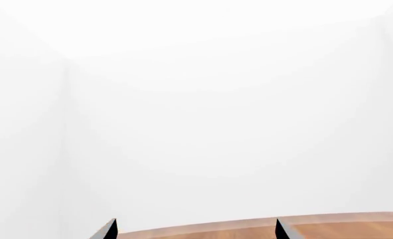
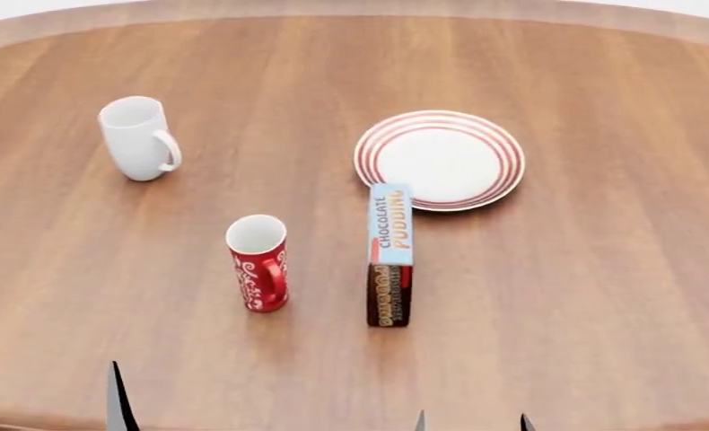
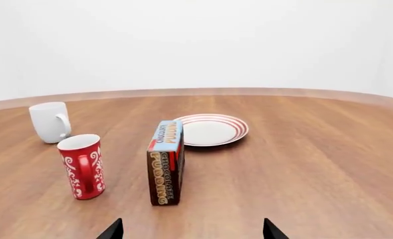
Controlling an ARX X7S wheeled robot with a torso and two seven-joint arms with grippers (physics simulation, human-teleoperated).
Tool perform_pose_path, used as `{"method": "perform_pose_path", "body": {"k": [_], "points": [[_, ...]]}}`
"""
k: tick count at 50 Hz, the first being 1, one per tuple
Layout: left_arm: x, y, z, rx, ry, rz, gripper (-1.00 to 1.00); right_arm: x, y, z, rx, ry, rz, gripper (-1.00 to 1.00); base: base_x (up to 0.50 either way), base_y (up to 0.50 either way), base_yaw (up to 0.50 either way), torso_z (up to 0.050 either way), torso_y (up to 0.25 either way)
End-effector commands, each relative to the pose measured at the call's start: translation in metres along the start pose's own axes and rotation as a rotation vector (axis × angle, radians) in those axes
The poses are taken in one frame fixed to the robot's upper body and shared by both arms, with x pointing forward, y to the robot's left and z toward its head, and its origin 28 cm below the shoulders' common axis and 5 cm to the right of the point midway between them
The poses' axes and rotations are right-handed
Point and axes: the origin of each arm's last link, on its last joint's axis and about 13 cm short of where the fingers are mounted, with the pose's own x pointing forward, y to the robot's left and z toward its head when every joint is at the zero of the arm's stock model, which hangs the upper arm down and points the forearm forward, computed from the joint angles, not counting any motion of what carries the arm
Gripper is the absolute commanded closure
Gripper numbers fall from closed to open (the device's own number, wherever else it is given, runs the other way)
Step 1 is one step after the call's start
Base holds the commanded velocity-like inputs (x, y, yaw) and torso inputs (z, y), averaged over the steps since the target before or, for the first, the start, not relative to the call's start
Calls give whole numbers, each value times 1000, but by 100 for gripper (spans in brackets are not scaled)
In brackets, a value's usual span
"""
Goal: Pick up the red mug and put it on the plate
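Note:
The red mug [image 2: 258, 262] with white swirls stands upright on the wooden table, handle toward the near right; it also shows in the right wrist view [image 3: 82, 166]. The plate [image 2: 440, 159], white with red rings, lies beyond it to the right, and shows in the right wrist view [image 3: 213, 130]. My left gripper [image 2: 46, 400] is open and empty at the near left edge; its tips show in the left wrist view [image 1: 195, 230]. My right gripper [image 2: 472, 422] is open and empty at the near edge, with the mug ahead of it in the right wrist view [image 3: 192, 230].
A chocolate pudding box [image 2: 389, 253] stands on edge between the mug and the plate, close to the plate's near rim. A plain white mug [image 2: 136, 138] stands at the far left. The table's far edge [image 2: 354, 9] meets a white wall.

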Motion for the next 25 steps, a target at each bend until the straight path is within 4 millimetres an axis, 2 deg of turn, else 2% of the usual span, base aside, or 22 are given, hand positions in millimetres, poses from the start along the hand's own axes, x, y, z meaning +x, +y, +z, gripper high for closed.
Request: {"method": "perform_pose_path", "body": {"k": [1, 25], "points": [[0, 0, 0, 0, -1, 0, -100, 0, 0, -1, 2, -1, 1, -100, 0, 164, 0, 0, 0], [0, 0, 0, -1, -5, -2, -100, 0, 0, 0, 3, -3, -1, -100, 0, 166, 0, 0, 0]]}}
